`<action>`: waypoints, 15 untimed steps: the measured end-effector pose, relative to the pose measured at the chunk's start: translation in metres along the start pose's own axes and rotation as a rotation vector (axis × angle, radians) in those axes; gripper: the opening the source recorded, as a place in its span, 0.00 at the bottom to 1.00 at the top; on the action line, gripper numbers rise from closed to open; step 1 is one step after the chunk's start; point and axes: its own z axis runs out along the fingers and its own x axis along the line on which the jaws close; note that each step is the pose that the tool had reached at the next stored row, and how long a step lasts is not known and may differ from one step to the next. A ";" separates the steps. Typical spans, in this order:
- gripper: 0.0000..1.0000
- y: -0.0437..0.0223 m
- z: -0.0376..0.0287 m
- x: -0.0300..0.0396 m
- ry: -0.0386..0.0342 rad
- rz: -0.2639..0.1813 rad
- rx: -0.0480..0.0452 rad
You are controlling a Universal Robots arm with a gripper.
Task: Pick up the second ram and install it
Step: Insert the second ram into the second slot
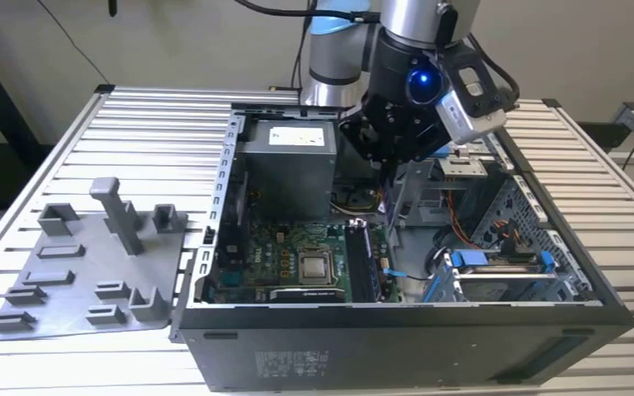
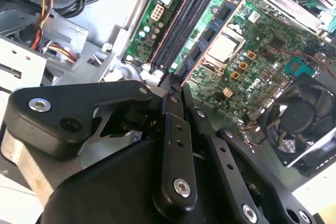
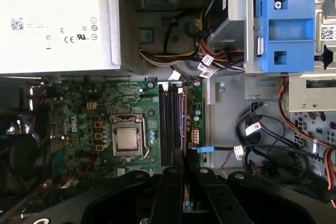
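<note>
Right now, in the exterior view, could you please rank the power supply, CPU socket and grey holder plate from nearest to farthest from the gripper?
1. Power supply, beside the gripper, on the exterior view's left.
2. CPU socket, on the motherboard inside the case.
3. Grey holder plate, outside the case, at the exterior view's left.

One robot arm (image 1: 405,33) with one claw (image 3: 185,166). One counter (image 1: 152,107) carrying two things: one open computer case (image 1: 405,338) and one grey plate (image 1: 75,272) with one tall post (image 1: 113,210). Inside the case: one silver power supply (image 3: 52,24), one green circuit board (image 3: 105,103), one processor socket (image 3: 127,139), one black fan (image 2: 296,121) and one blue drive bracket (image 3: 286,22).
</note>
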 end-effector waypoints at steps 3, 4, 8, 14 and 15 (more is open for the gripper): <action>0.14 -0.0001 0.0035 0.0001 0.0001 0.000 0.0001; 0.14 -0.0001 0.0047 0.0001 0.0001 0.000 0.0001; 0.14 -0.0002 0.0102 0.0002 0.0000 0.000 0.0000; 0.14 -0.0004 0.0207 0.0005 0.0000 0.000 0.0006; 0.14 -0.0004 0.0224 0.0006 -0.0008 0.000 0.0015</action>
